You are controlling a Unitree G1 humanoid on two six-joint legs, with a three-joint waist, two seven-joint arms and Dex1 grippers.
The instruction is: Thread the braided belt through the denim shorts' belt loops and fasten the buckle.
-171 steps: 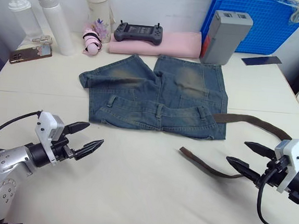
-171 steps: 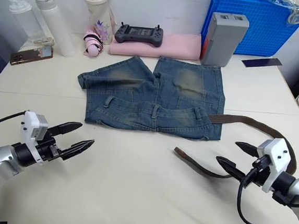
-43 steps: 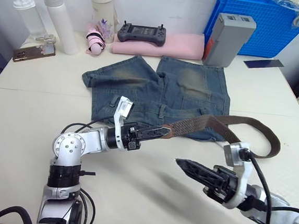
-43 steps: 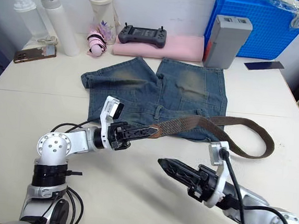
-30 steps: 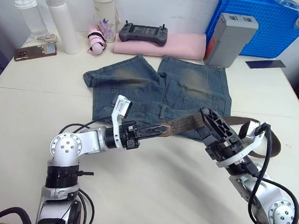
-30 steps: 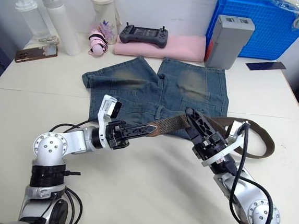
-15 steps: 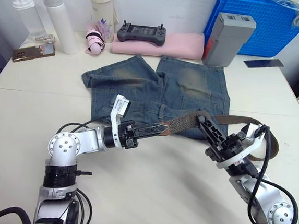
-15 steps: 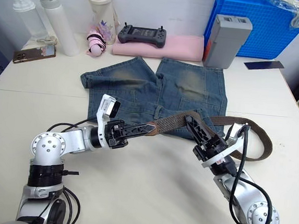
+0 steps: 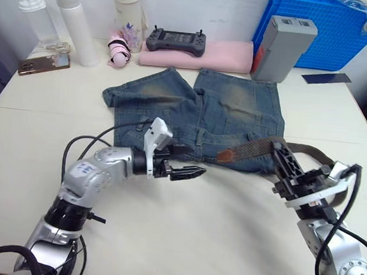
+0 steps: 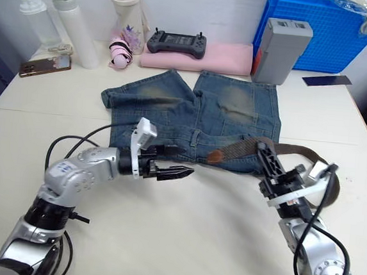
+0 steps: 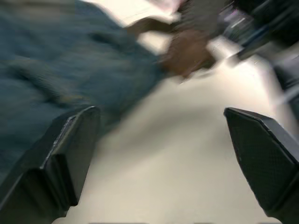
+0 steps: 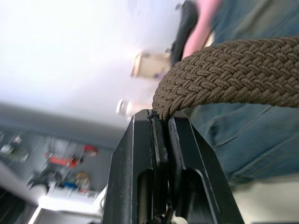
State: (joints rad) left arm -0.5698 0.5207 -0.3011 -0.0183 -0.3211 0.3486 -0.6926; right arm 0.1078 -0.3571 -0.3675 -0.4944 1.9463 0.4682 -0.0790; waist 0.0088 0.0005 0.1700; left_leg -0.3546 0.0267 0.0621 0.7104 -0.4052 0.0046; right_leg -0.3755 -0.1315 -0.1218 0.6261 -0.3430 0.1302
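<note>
The denim shorts (image 9: 192,106) lie flat mid-table, waistband toward me, with belt loops (image 9: 199,137) along it. The braided belt (image 9: 250,148) runs from its brown leather tip (image 9: 224,155), in the air above the waistband, off to the right and curls behind my right arm. My right gripper (image 9: 278,152) is shut on the belt (image 12: 233,70) a short way back from the tip. At the shorts' lower edge my left gripper (image 9: 191,162) is open with nothing between its fingers (image 11: 70,158). The belt tip (image 11: 187,51) lies just beyond them. The buckle is out of view.
Along the far edge stand bottles (image 9: 71,21), a phone (image 9: 42,66), a game controller (image 9: 176,41) on a pink rolled cloth (image 9: 223,54), a grey box (image 9: 280,46) and a blue crate (image 9: 328,28). A dark card (image 9: 327,77) lies at the right.
My right gripper shut on the belt a second ago. The left gripper has since opened and let go of the belt tip, which now hangs in the air above the waistband. The right gripper shifted right.
</note>
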